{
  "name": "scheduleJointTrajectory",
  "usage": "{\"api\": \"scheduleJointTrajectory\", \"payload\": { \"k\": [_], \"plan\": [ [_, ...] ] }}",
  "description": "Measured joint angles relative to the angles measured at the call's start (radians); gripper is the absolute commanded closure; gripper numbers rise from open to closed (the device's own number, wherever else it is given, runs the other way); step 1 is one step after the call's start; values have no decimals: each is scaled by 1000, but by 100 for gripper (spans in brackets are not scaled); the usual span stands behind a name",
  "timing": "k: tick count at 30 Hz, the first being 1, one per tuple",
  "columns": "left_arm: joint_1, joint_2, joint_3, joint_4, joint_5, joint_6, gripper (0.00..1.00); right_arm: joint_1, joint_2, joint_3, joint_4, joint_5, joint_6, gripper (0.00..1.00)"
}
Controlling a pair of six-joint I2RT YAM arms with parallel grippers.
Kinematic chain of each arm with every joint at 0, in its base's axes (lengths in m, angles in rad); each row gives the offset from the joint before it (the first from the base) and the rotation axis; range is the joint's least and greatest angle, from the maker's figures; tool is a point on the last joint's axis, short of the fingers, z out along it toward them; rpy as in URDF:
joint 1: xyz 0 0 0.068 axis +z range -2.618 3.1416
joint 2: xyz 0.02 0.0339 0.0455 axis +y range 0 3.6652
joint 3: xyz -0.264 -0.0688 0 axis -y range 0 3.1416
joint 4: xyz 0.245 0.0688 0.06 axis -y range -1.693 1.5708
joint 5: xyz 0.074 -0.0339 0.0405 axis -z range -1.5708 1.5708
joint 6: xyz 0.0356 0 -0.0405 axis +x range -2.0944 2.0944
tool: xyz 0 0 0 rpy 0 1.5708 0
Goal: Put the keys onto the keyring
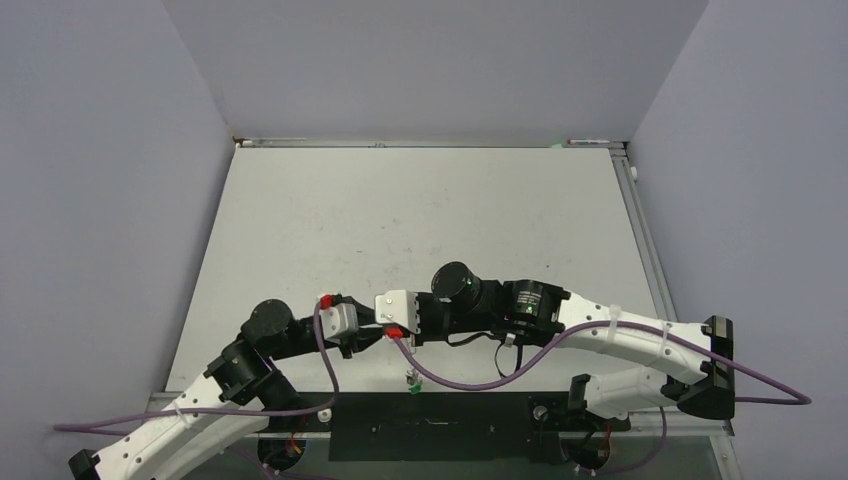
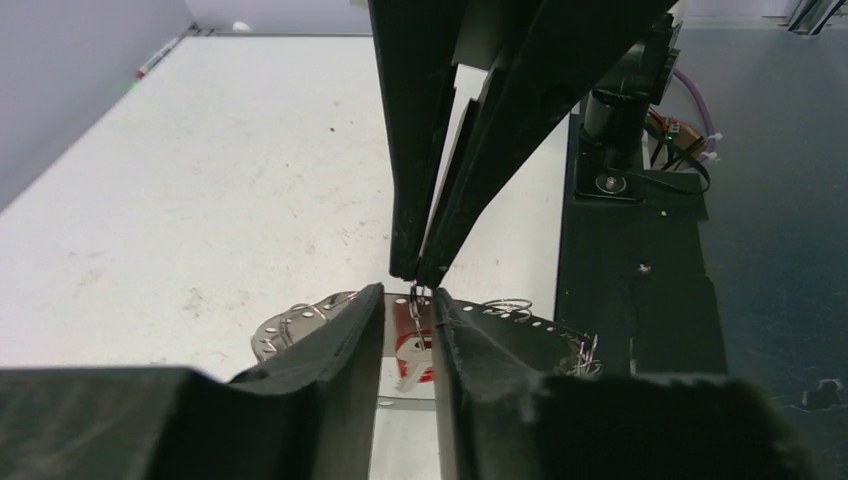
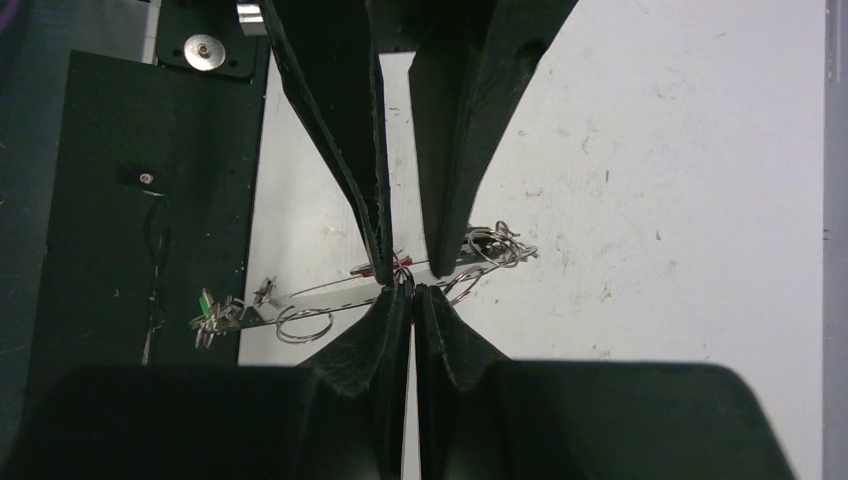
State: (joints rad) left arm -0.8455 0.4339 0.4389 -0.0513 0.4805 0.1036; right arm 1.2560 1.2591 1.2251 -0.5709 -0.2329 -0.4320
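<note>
Left jaws stand narrowly apart, the red-tagged key (image 2: 412,352) in the gap, its long axis running along them. Right jaws, pressed together, meet them tip to tip from the right at the key's head; whether they pinch it I cannot tell. Beneath, the keyring (image 2: 285,325) hangs above the tabletop (image 1: 400,220), stretched near to far, with the green-tagged key (image 3: 210,310) at its near end.

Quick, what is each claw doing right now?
Left gripper: slightly open, gripping nothing.
Right gripper: shut on the red-tagged key.
</note>
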Motion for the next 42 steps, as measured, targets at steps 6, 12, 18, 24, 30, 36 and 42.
{"api": "scheduleJointTrajectory", "payload": {
  "k": [6,12,18,24,30,36,42],
  "plan": [
    [2,-63,0,25,-6,2,62,-1,-78,-137,81,-9,27,95],
    [3,-89,0,54,-4,0,70,-1,-218,-262,213,-11,71,95],
    [3,-86,0,68,21,-10,72,-1,-353,-373,406,-10,121,95],
    [6,-87,-3,110,69,-24,71,-1,-381,-426,543,-9,157,95],
    [12,-94,-9,139,85,-42,79,-1,-369,-446,624,-10,182,95],
    [14,-93,-9,146,95,-45,91,-1,-341,-446,655,-13,186,95],
    [16,-93,-10,145,91,-44,100,-1,-328,-446,657,-23,187,95]
  ]
}}
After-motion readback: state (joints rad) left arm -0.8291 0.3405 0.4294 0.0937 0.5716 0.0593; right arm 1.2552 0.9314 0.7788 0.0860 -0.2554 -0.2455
